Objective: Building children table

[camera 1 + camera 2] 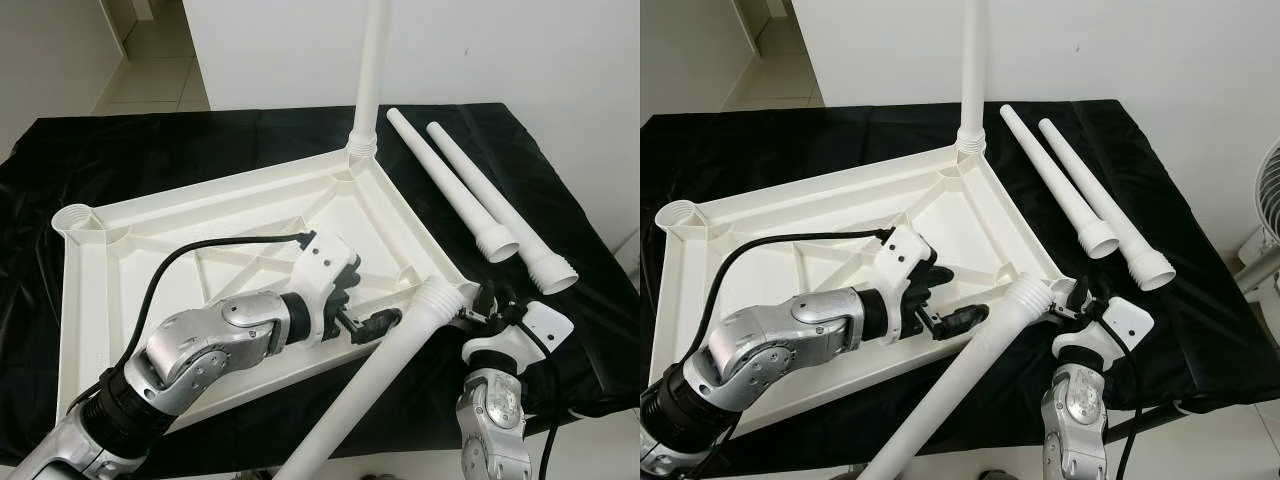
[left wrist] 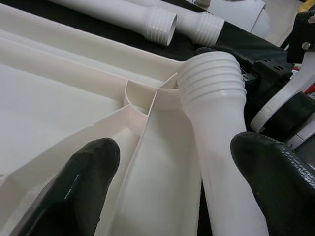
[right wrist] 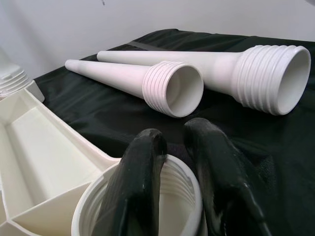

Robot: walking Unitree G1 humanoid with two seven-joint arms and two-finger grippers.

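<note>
A white tabletop [image 1: 130, 250] lies upside down on the black cloth. One white leg [image 1: 372, 60] stands upright in its far corner. My right gripper [image 3: 174, 135] is shut on the rim of another leg's threaded end [image 3: 167, 189], one finger inside and one outside. This held leg [image 1: 380, 380] slants toward me off the table, its threads beside the near-right corner socket [image 2: 140, 96]. My left gripper [image 1: 368, 322] is open, one finger [image 2: 88, 167] over the tabletop's ribs, the other [image 2: 270, 167] on the far side of the held leg's shaft [image 2: 216, 113].
Two loose legs [image 1: 450, 185] [image 1: 500, 200] lie side by side on the cloth [image 1: 150, 150] at the right, threaded ends toward me. An open socket [image 1: 77, 217] sits at the tabletop's left corner. A fan [image 1: 1265, 190] stands past the table's right edge.
</note>
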